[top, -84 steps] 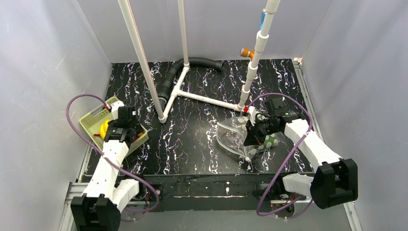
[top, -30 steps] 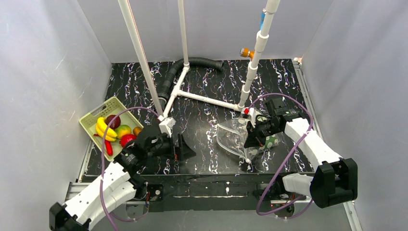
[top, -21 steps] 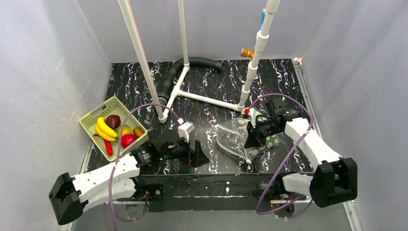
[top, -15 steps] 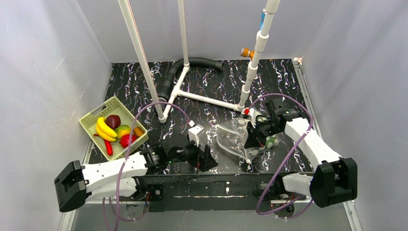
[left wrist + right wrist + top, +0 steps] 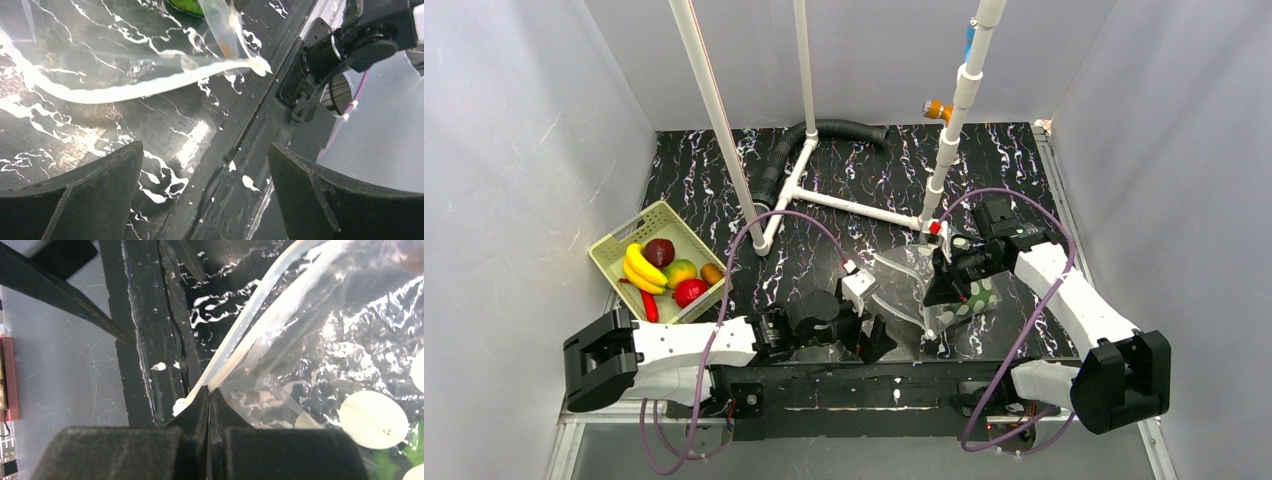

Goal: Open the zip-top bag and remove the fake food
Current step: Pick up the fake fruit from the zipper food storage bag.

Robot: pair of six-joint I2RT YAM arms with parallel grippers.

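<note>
Right gripper point(image 5: 936, 285): was clenched on the zip rim of the zip-top bag point(image 5: 902, 283), bag held raised at 4 o'clock on the table point(image 5: 874, 170). Left gripper point(image 5: 871, 335): released, jaws wide, low at 6 o'clock, just short of the bag mouth. Advised: enter level between the rims, toward the green piece point(image 5: 412, 452) deep inside. Table lip lay close beneath; pipes point(image 5: 864, 210) stood at 12; open room lay toward 9, where most fake food point(image 5: 664, 268) sat in the basket point(image 5: 614, 250)

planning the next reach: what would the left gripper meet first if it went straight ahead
Probably the white zip rim of the bag, which stretches across the path of the open left gripper; depth is unclear, so it could scrape the table first.
</note>
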